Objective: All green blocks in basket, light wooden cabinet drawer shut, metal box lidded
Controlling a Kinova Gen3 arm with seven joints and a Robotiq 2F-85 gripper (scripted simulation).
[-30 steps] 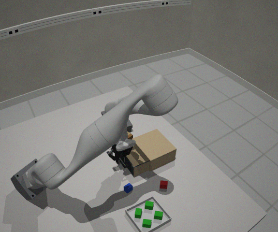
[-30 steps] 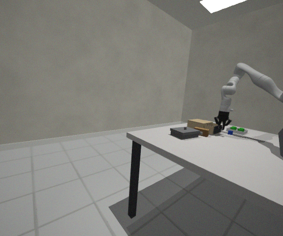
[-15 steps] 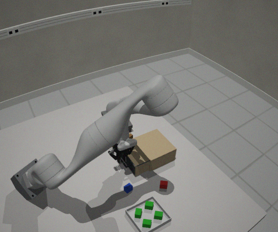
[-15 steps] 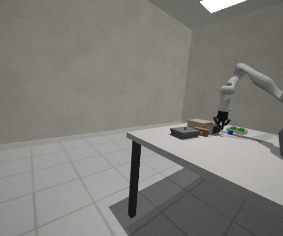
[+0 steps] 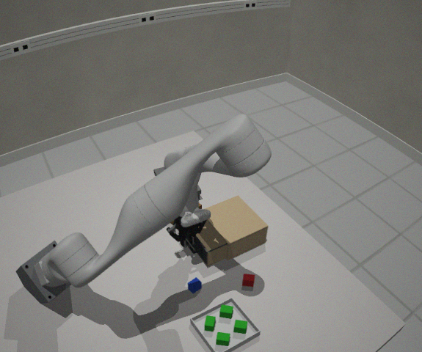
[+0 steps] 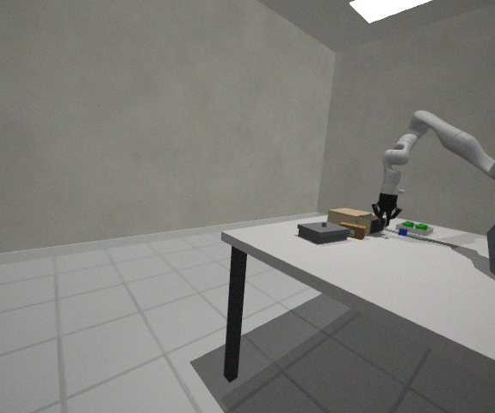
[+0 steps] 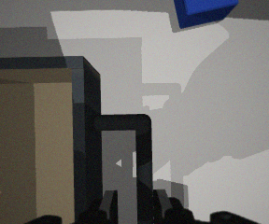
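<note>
Several green blocks point(image 5: 226, 311) point(image 6: 408, 224) lie inside the basket point(image 5: 246, 315) point(image 6: 411, 231), none over its edge. The light wooden cabinet point(image 5: 237, 219) point(image 6: 347, 217) has its drawer point(image 5: 217, 257) point(image 7: 53, 140) partly out; the part of its inside in the wrist view shows no block. My gripper point(image 5: 191, 248) point(image 6: 387, 223) point(image 7: 135, 206) is partly open at the drawer front, its fingers on either side of the dark handle bar point(image 7: 145, 163), with a gap inside the bar. The lid point(image 6: 316, 227) lies on the metal box point(image 6: 327, 236); whether fully down I cannot tell.
A blue block point(image 5: 194, 285) point(image 6: 402, 231) point(image 7: 206, 11) lies on the table between drawer and basket. A red block point(image 5: 248, 280) lies between cabinet and basket. An orange-brown wooden object point(image 6: 356, 231) stands between the metal box and the cabinet.
</note>
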